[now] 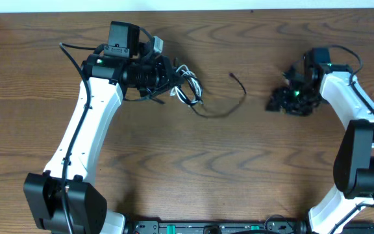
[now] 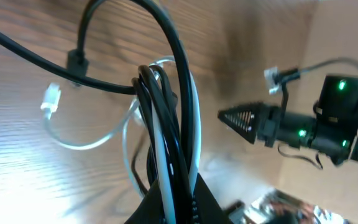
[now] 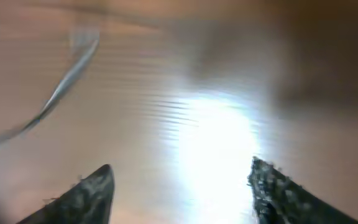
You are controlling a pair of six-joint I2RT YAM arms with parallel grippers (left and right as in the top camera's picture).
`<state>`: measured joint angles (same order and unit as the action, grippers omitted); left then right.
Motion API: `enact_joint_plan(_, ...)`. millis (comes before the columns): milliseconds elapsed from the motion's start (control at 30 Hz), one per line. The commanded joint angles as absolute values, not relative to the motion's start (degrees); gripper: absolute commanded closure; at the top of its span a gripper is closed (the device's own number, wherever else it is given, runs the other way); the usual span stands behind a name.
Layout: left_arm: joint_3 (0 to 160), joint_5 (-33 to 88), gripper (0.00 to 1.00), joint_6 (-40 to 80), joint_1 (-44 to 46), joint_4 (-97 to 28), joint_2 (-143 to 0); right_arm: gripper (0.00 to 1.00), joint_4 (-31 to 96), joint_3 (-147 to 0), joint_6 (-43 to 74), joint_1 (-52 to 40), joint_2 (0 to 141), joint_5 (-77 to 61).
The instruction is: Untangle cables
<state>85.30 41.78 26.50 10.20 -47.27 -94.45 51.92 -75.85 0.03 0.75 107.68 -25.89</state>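
Above a brown wood-grain bench (image 1: 239,162) hangs a loose tangle of thin black and white cables (image 1: 188,88) left of centre, near its far edge. One black cable (image 1: 229,107) trails out of the tangle in a curve to the right and ends free above the bare wood between the two arms. The left arm reaches forward from its base at the near edge and bends right at the wrist. Its left claw (image 1: 169,79) is clamped shut on the bundle, and in the left wrist view the strands rise from between its fingers (image 2: 194,199), with a white plug (image 2: 51,99) hanging to one side. The right arm curves inward, and its right claw (image 3: 182,186) hovers low over the wood, well apart from the tangle, jaws spread and holding nothing.
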Motion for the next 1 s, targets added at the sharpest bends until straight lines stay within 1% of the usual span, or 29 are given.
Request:
enact_joint_plan(0, 85.34, 50.19, 0.92, 23.79, 10.37, -47.00, -94.35, 0.31, 50.39, -80.05, -12.49, -1.83, 101.12, -46.81)
enact_joint_plan(200, 85.34, 51.83, 0.93, 23.90, 11.84, -47.05, -94.35, 0.30, 44.53, -80.42, -11.64, -7.99, 95.57, -46.35)
enact_joint_plan(333, 85.34, 51.81, 0.93, 24.29, 13.30, -47.00, -94.35, 0.31, 42.65, -80.42, -4.34, -14.09, 96.09, -36.03)
enact_joint_plan(500, 85.34, 51.77, 0.93, 24.25, 14.50, -47.00, -94.35, 0.31, 41.71, -80.40, 3.60, -19.53, 97.10, -21.80)
enact_joint_plan(700, 85.34, 51.66, 0.93, 24.27, 14.61, -47.09, -94.35, 0.34, 41.17, -80.40, 11.46, -22.46, 98.52, -6.66)
enact_joint_plan(900, 85.34, 51.94, 0.93, 24.29, 14.61, -47.44, -94.35, 0.34, 40.27, -80.40, 11.79, -22.57, 102.41, -5.50)
enact_joint_plan(967, 85.34, 52.05, 0.93, 24.29, 14.61, -47.44, -94.35, 0.38, 39.99, -80.40, 12.03, -22.55, 104.57, -4.93)
